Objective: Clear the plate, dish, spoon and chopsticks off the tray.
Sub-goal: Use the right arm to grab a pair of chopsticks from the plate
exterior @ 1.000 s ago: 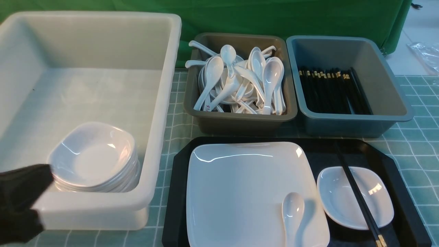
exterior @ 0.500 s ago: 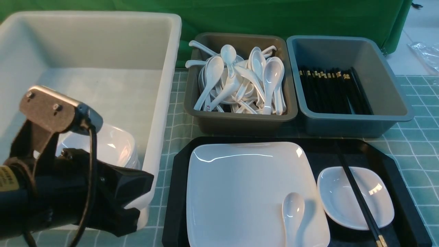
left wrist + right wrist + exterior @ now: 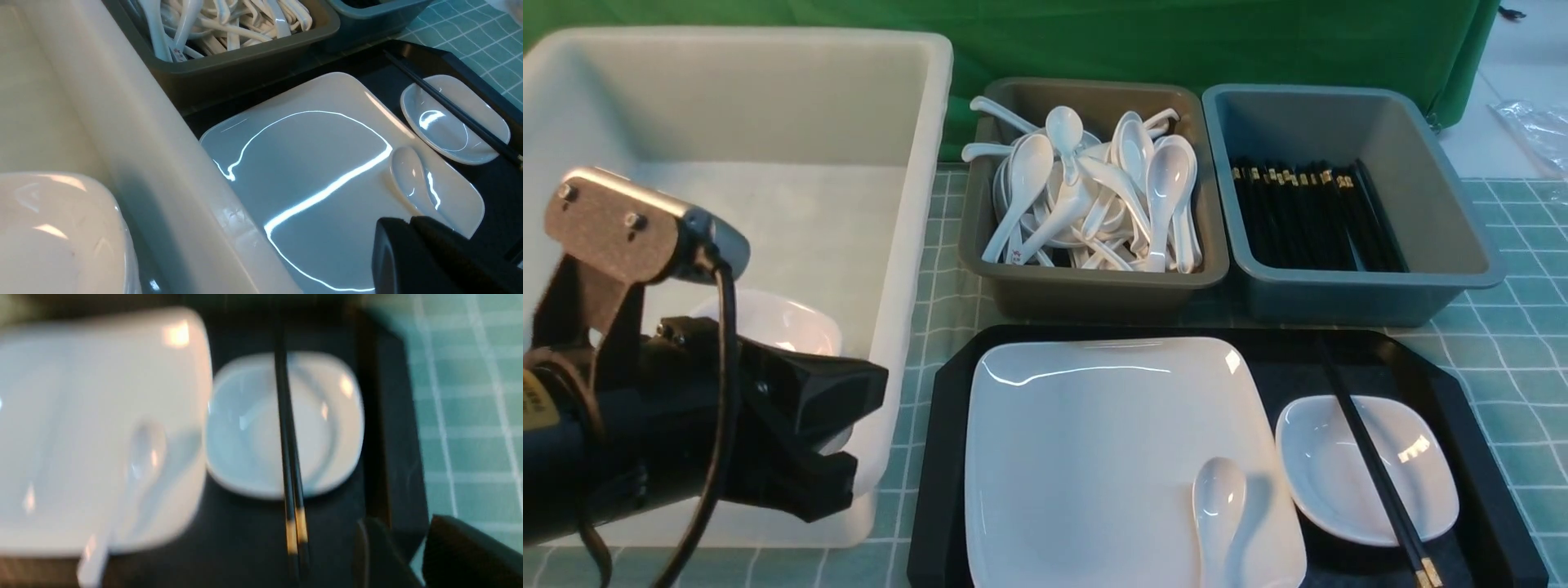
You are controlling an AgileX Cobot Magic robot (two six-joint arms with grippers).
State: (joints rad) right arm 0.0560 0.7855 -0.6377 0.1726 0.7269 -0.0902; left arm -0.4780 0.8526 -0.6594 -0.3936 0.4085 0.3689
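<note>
I'm holding my left end effector point(image 3: 410, 223) with its fingers together and nothing between them; in the front view it is hanging over the near right-hand wall of the white tub point(image 3: 907, 245), just beside the tray point(image 3: 947, 441). A second ago only its dark tip was showing at the left edge of that view; now much of the arm is reaching in, covering most of the stacked dishes point(image 3: 784, 322). Over the last half second it is still moving, so I'm judging that the big swing is not over yet.

My right end effector point(image 3: 402, 533) is out of the front view; its wrist camera is showing the fingers apart, gripping nothing, near the tray's rim, with the picture blurring.

Further out, nothing on the tray is shifting. The plate point(image 3: 1094, 457) is lying flat, with the spoon point(image 3: 1219, 498) resting on it. The dish point(image 3: 1327, 457) is sitting beside the plate, and the chopsticks point(image 3: 1380, 478) are lying across it. Beyond, the spoon bin point(image 3: 1094, 298) and chopstick bin point(image 3: 1372, 302) are standing on the bench point(image 3: 1511, 351).

So all the clearing is still waiting: I'm expecting to lift the spoon and chopsticks before what is lying under them.
</note>
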